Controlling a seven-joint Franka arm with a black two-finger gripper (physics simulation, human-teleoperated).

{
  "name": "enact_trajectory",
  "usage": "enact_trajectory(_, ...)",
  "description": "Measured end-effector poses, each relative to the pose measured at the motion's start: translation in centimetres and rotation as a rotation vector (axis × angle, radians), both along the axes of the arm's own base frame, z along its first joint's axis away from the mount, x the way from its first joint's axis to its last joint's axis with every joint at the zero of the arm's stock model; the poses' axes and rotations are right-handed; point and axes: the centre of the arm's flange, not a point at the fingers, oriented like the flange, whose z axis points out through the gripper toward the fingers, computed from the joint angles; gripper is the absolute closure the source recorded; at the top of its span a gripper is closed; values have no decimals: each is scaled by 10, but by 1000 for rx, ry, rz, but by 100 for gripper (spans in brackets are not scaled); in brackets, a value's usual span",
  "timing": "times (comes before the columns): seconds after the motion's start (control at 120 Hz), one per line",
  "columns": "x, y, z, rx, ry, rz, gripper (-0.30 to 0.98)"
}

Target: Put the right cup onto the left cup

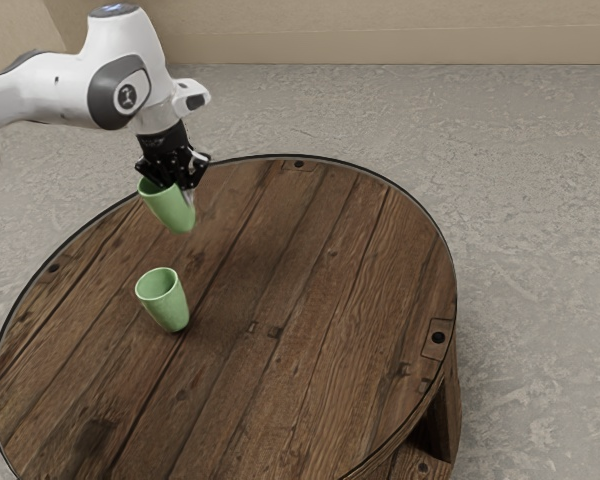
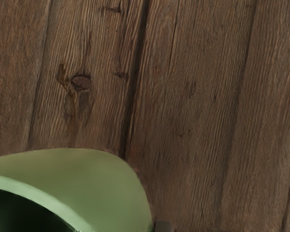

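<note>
My gripper point(image 1: 183, 184) is at the far left part of the table, shut on the wall of a green cup point(image 1: 172, 210) near its rim. This cup leans a little, and its base appears to be off the tabletop. In the wrist view the held cup point(image 2: 101, 186) is large at the lower edge, its dark inside partly visible. A second green cup point(image 1: 167, 303) stands on the table, nearer the exterior view's camera than the held one, with its mouth up. The finger inside the held cup is mostly hidden.
The round wooden table point(image 1: 310, 300) has a dark raised rim along its edge. Both cups are on the exterior view's left side of it, the held one near the back rim. Grey floor point(image 1: 540, 250) surrounds the table.
</note>
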Motion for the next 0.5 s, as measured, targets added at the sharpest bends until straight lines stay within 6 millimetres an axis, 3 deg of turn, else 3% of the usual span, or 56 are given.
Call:
enact_trajectory(0.083, -13, 17, -2, 13, 27, 46, 78)
enact_trajectory(0.317, -24, 63, -27, 16, 88, 182, 78)
enact_trajectory(0.5, -30, 84, -36, -1, 89, 263, 78)
